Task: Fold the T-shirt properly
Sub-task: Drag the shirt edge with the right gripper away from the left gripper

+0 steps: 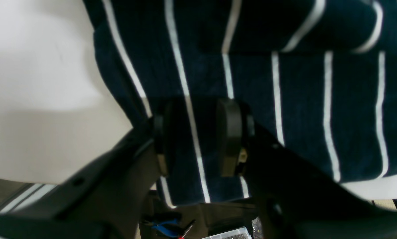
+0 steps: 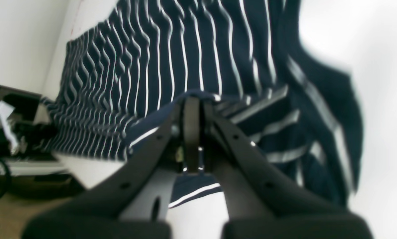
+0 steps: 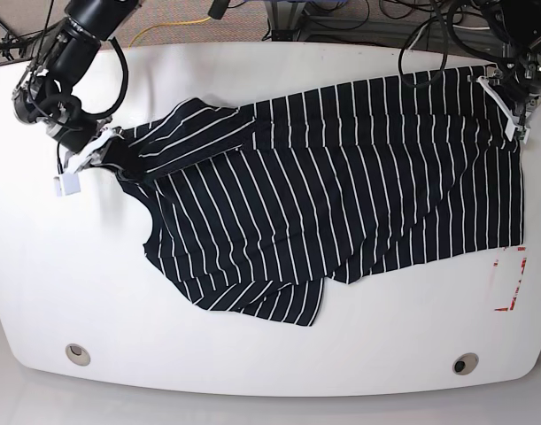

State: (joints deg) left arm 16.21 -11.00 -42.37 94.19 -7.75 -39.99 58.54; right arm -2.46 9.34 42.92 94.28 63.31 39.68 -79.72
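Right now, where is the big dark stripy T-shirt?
In the base view, the dark white-striped fabric T-shirt lies spread across the white table, stretching between the right gripper and left gripper.

I count one T-shirt (image 3: 341,186) on one white table (image 3: 252,354), and two grippers on it: left gripper (image 1: 201,139) and right gripper (image 2: 191,132). Table also has two round grommet holes (image 3: 75,353) on the near edge and one red-marked patch (image 3: 509,283).

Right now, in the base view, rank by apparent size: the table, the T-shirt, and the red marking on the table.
1. table
2. T-shirt
3. red marking
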